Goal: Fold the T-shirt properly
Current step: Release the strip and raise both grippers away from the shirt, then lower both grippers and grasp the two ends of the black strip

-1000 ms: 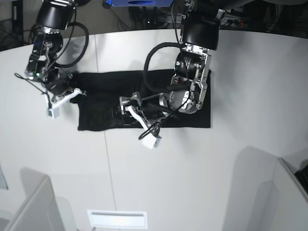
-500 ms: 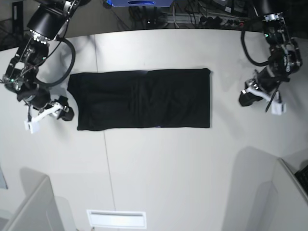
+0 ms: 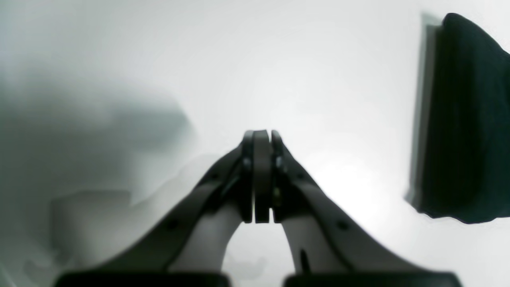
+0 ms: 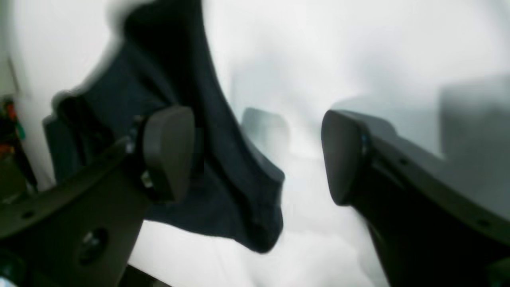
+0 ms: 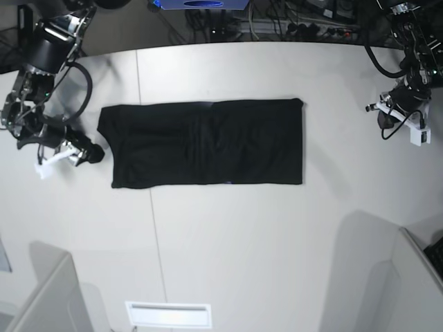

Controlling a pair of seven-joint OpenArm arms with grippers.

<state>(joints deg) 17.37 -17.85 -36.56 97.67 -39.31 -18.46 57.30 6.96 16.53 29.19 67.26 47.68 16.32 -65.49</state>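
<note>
Sitting just off the shirt's left end, the right gripper [image 5: 69,153] now has its fingers spread and empty; it was clamped at that edge a second ago. T-shirt [image 5: 208,142] lies flat mid-table [image 5: 228,242] as a long band, probably needing one more cross-fold. Left gripper [image 5: 394,117], pulled back from over the shirt, is pinched closed on nothing, well clear to the right.

I've got a pale grey table [image 5: 228,242] under me, and the black T-shirt [image 5: 201,142] lies flat on it as a long folded rectangle, between my two grippers, nearer the right one.
</note>
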